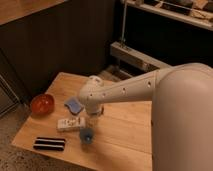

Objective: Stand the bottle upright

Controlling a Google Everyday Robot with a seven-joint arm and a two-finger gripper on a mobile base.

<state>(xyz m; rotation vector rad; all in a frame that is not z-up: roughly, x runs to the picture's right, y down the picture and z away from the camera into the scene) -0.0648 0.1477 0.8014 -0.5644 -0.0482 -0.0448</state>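
The white bottle (70, 122) lies on its side on the wooden table (125, 135), left of centre, with dark label marks showing. My white arm reaches in from the right, and its wrist ends just above and to the right of the bottle. My gripper (96, 111) hangs under the wrist, mostly hidden by the arm, close to the bottle's right end. I see no contact with the bottle.
A small blue cup (86, 135) stands just in front of the bottle. A blue sponge-like object (73, 104) lies behind it. A red bowl (41, 103) sits at the far left and a flat black object (49, 144) near the front left edge. Dark shelving stands behind.
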